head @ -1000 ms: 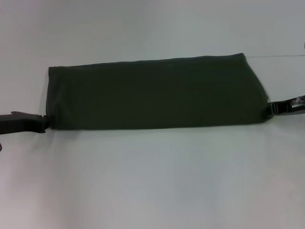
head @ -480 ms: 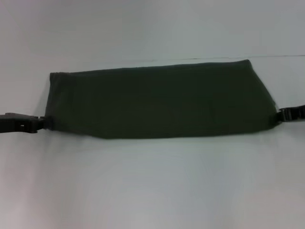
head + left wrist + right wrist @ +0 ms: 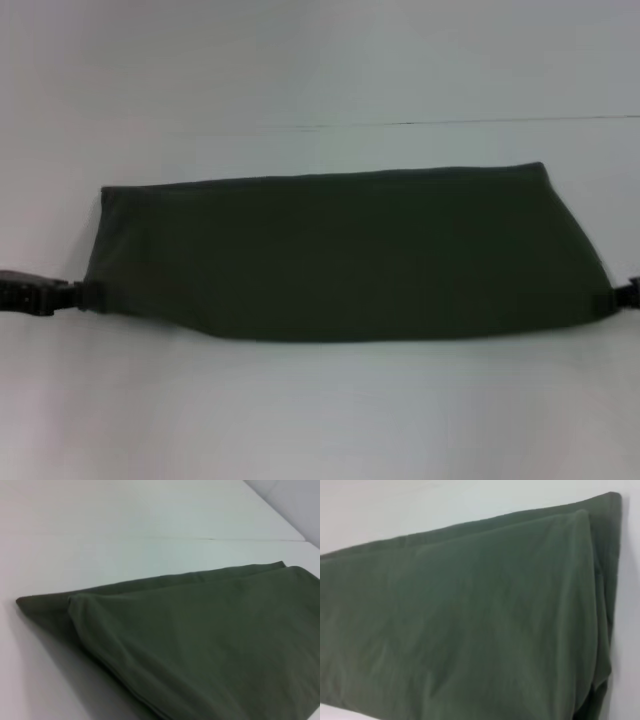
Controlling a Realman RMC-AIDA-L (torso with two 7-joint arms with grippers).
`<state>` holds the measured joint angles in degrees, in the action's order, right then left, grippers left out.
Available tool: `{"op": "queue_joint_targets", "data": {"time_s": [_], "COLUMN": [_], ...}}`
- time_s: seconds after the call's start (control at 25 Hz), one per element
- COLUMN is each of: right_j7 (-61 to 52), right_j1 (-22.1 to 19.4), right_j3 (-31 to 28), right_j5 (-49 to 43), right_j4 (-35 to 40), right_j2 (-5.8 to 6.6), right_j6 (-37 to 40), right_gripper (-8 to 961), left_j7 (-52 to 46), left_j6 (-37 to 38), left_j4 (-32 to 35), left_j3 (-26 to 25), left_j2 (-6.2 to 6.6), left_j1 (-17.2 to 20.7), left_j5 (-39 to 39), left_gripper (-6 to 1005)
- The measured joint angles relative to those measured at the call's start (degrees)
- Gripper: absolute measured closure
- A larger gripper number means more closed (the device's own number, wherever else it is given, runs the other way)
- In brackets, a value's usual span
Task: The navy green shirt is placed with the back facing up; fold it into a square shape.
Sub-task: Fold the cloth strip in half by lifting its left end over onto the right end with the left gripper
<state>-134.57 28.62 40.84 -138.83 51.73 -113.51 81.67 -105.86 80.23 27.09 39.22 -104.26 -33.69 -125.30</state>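
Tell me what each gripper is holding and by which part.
Both hold the navy green shirt: the left gripper pinches its near left corner, the right gripper its near right corner, stretching the folded band between them.

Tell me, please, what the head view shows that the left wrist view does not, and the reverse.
Only the head view shows both hands: the left hand at the navy green shirt's near left corner, the right hand at its near right corner, with the whole folded band between them. Unlike the head view, the left wrist view shows the stacked layers at the shirt's end. Both show the shirt on the white table.
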Motion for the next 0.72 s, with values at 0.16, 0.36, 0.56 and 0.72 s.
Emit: {"op": "queue_joint_targets", "data": {"time_s": [0.16,0.36,0.56,0.72], "right_j7": [1.4,2.0,1.7,1.4], "right_j1": [-1.4,-1.5,-0.7,0.0], "right_j3": [-4.0,-5.6,-6.0,-6.8], "right_j5": [0.3,0.2,0.1,0.3], "right_j4": [0.4,0.2,-1.0,-2.0], "right_j2": [-0.05,0.05,0.77,1.57], "right_j6": [3.3,4.2,4.1,4.3], "right_gripper": [920,900,879,862], "left_j7": [-0.9,-2.8,-4.9,-5.9], "left_j6": [2.9,4.5,6.0,6.7], "left_j4": [0.6,0.8,1.2,2.1], "left_j3": [0.0,0.2,0.4,0.4], "left_j2": [0.15,0.39,0.86,0.77], "left_j1": [-0.2,-1.0,-1.7,-1.7], "left_j5": [-2.0,-3.3,-4.8,-6.2], "left_gripper": [982,982,962,920]}}
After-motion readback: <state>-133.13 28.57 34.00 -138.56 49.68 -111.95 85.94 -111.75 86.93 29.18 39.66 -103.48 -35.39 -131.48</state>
